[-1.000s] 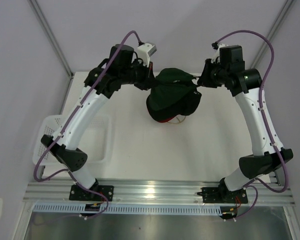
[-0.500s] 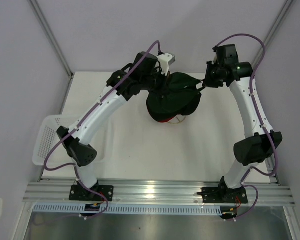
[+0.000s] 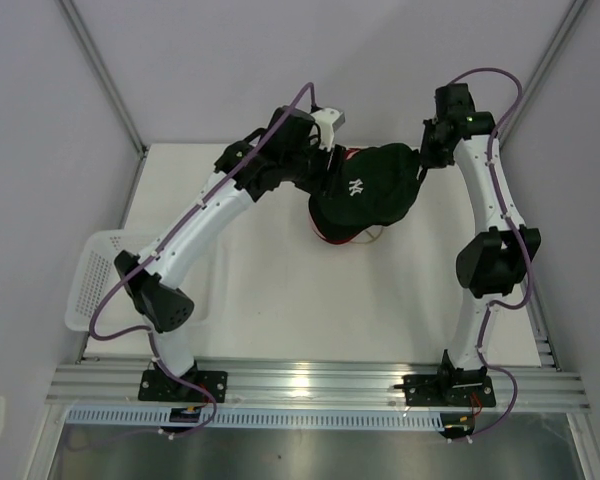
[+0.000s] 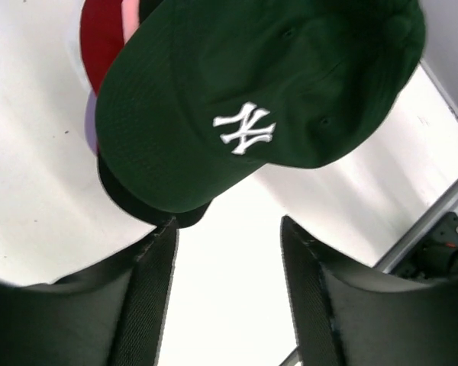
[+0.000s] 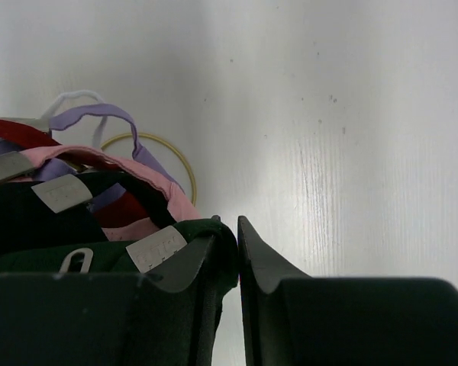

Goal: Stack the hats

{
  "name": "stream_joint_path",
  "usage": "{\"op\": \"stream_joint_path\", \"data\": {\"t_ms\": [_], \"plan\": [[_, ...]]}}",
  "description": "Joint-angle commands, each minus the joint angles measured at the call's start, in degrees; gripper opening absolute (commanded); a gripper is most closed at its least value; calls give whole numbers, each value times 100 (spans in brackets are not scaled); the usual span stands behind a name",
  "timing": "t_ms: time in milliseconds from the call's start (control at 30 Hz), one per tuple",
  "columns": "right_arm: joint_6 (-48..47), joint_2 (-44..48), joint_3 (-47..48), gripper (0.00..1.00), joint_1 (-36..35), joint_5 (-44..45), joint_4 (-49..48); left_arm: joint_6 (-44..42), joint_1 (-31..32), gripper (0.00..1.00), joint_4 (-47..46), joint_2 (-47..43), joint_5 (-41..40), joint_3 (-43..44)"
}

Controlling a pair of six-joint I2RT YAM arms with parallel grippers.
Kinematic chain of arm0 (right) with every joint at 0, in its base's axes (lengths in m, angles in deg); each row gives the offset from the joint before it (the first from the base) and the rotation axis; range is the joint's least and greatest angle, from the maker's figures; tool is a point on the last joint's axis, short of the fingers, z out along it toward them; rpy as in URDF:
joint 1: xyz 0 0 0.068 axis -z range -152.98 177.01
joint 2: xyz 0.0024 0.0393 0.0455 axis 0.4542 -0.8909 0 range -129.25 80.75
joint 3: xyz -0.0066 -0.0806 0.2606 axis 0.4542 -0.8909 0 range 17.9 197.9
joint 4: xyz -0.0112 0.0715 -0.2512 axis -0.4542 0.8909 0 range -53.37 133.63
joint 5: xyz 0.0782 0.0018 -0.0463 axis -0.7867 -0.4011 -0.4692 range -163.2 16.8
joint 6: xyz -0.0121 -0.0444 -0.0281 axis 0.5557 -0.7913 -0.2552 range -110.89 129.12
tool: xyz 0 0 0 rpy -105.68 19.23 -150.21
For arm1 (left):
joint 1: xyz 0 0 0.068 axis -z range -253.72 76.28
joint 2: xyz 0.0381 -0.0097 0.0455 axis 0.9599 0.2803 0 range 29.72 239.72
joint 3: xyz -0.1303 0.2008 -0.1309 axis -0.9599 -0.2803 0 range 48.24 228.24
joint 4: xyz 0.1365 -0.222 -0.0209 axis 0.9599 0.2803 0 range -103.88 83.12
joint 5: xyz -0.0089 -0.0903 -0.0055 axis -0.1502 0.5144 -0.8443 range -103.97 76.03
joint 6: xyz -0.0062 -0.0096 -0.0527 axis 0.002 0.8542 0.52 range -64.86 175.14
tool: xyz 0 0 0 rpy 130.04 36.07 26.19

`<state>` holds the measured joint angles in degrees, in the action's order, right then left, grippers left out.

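Tray of white plastic (image 3: 92,268) sits nearest, beside our left base, taking no part. Farther in, the dark green cap (image 3: 365,190) lies logo-up on top of the pile, over the black cap (image 4: 126,197), red cap (image 4: 103,30), pink cap (image 4: 133,11) and lavender cap (image 4: 91,122). At its left side, our left gripper (image 4: 229,225) hangs spread and empty by the brim, while our right gripper (image 5: 227,229) pinches the green cap's rear band, probably to tug it square.

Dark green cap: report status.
Left jaws open, clear. Right jaws shut on dark green fabric baseball cap rear edge. Cap over hat stack. Nothing blocking.
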<state>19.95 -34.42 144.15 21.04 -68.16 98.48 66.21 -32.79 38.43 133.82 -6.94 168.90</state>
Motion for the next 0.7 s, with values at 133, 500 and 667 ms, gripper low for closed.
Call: {"op": "stream_joint_path", "data": {"t_ms": [133, 500, 667], "plan": [[-230, -75, 57, 19, -9, -424, -347, 1273, -671, 75, -1825, -995, 269, -2042], [-582, -365, -22, 25, -157, -891, -621, 3216, -1430, 75, -4913, -1348, 1722, -4348], [-687, -550, -22, 28, -290, -776, -621, 3945, -1421, 73, -5986, -1076, 2145, -4551]]}}
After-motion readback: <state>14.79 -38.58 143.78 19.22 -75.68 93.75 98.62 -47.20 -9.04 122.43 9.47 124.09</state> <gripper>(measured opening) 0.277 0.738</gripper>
